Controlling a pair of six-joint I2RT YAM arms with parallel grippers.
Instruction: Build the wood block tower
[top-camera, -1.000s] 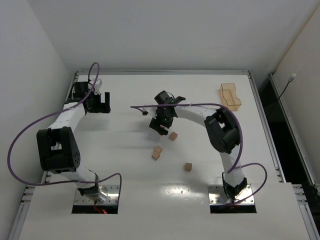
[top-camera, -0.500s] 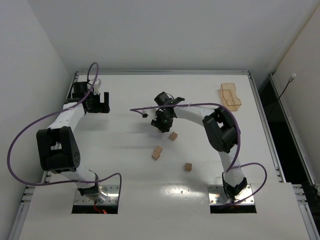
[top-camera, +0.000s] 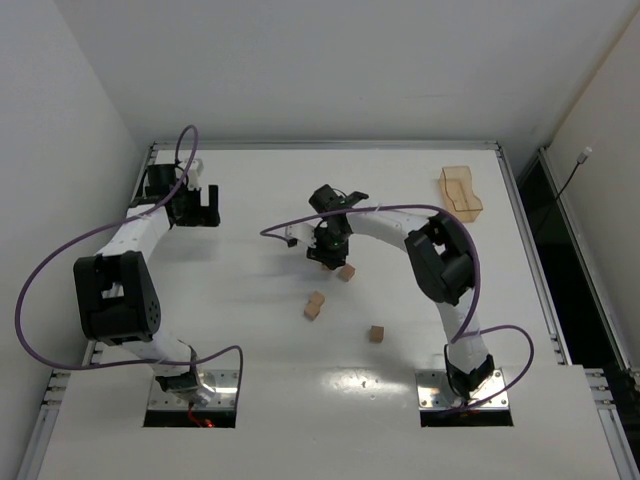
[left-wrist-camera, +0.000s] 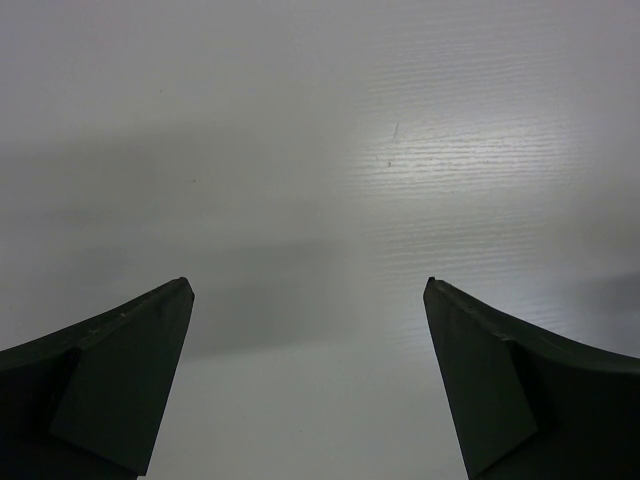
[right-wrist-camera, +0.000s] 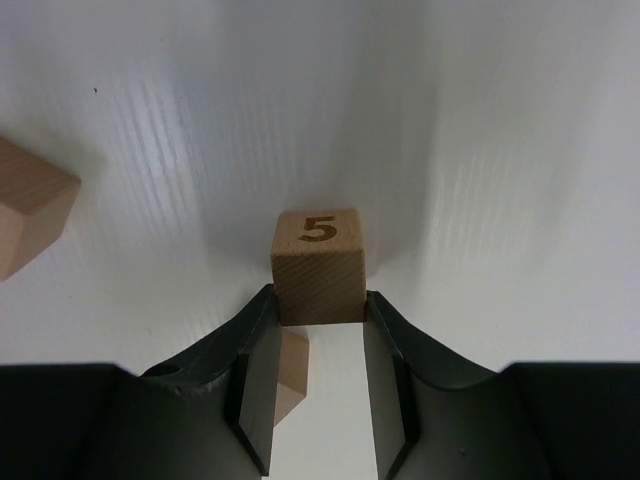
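In the right wrist view my right gripper is shut on a light wooden cube marked 5, pinched at the fingertips. A second cube lies at the left edge, and part of a third shows behind the left finger. From above, the right gripper hangs mid-table and covers the held cube. Three loose cubes lie near it. My left gripper is open at the far left, over bare table.
An amber plastic tray stands at the back right of the white table. Purple cables loop around both arms. Raised table edges run along the back and sides.
The right gripper's jaws have closed onto the cube marked 5 and the gripper has shifted slightly toward the near right. The left arm has stayed still.
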